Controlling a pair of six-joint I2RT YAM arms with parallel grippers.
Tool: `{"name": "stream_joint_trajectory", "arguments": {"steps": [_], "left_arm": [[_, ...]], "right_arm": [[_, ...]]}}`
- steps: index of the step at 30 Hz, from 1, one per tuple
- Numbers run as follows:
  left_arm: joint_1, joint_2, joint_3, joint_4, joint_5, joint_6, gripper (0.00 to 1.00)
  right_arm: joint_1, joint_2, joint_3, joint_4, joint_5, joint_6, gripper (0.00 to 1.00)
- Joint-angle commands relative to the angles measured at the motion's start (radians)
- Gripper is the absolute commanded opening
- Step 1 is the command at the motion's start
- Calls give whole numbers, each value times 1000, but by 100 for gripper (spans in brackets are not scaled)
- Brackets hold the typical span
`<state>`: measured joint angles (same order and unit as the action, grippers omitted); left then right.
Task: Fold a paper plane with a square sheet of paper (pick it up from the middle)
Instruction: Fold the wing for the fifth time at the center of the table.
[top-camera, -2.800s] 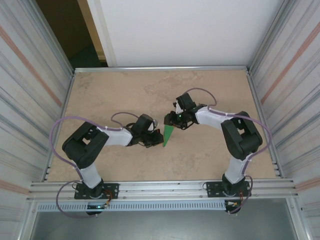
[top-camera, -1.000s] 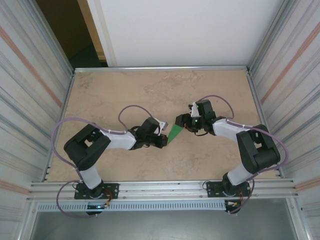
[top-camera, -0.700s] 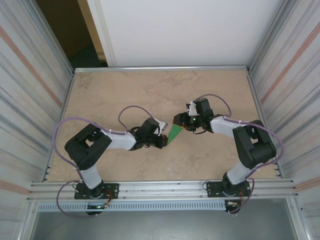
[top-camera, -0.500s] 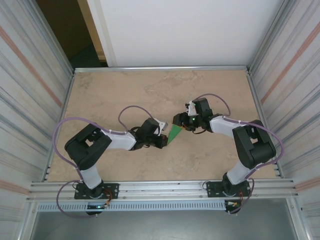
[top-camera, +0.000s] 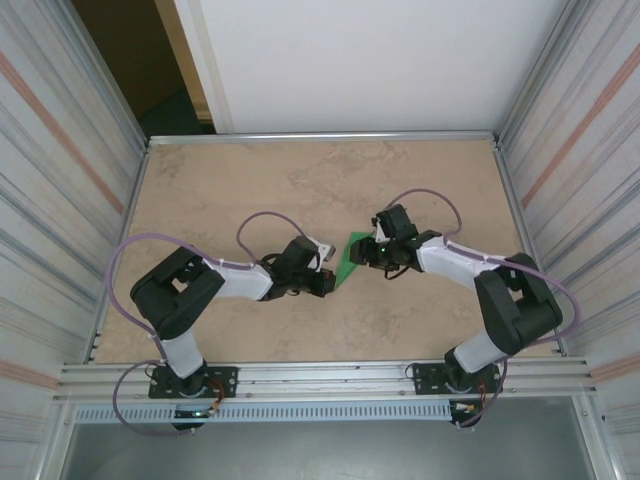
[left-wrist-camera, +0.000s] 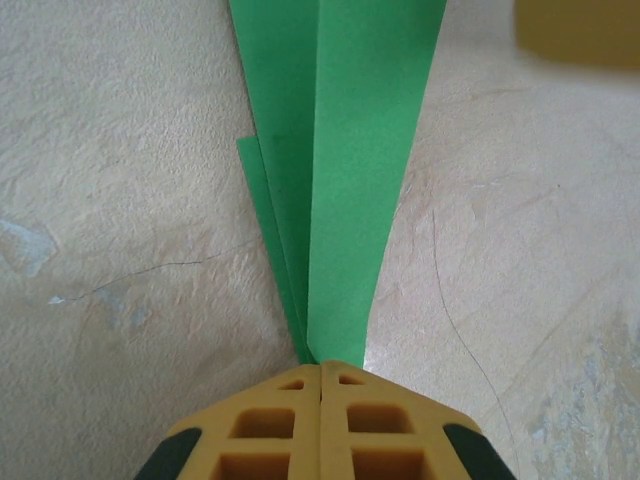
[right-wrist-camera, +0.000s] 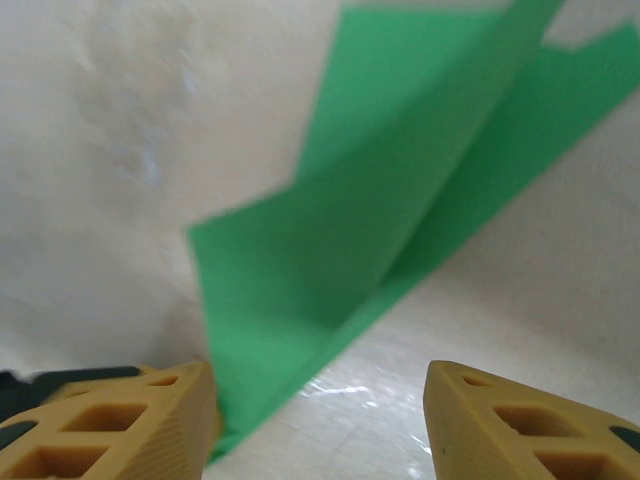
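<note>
The left gripper (top-camera: 326, 283) lies low over the table (top-camera: 240, 185), about midway between the left and right edges. Its fingers (left-wrist-camera: 270, 430) are pressed tight together on the narrow pointed end of the paper plane (top-camera: 347, 263). In the left wrist view the green paper (left-wrist-camera: 345, 170) fans out from that pinch into several long folded layers, widening away from the fingertips and lying close to the table surface. The plane sits near the middle of the table, its broad end pointing toward the far right corner. The right gripper (top-camera: 365, 250) is at that broad end with its jaws apart. One finger (right-wrist-camera: 130, 415) is just beside a lower corner of the raised paper flap (right-wrist-camera: 340, 230), while the other finger stands clear of it.
</note>
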<state>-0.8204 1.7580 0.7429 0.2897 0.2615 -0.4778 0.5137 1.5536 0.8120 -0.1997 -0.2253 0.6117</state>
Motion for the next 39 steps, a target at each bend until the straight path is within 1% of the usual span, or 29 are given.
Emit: {"name": "stream_joint_trajectory", "arguments": {"steps": [1,6,13,22,29,33,36,39], "left_arm": [[-2,35,-1,-21,1,-15,1],[-2,36,0,-27,1,-16,1],[-2,36,-1,-24,0,-17,1],[-2,29,-11,-15,0,-20,1],[-1,27,-19,-4,0,-25,1],[2,16,-14,-1,10,-33,4],[7,-17,-9,-5,23,-47,11],[8,-72,10,-29,24,-55,15]], "right_arm": [[36,59,66,-109,64,-62,58],[57,131,124,-142,48,-83,60],[67,209,156,-184,82,-79,60],[84,340,227,-305,167,-68,59],[98,423,269,-358,187,-55,59],[109,451,279,-369,202,-54,59],[113,467,281,-375,215,-54,58],[116,480,278,-379,219,-53,58]]}}
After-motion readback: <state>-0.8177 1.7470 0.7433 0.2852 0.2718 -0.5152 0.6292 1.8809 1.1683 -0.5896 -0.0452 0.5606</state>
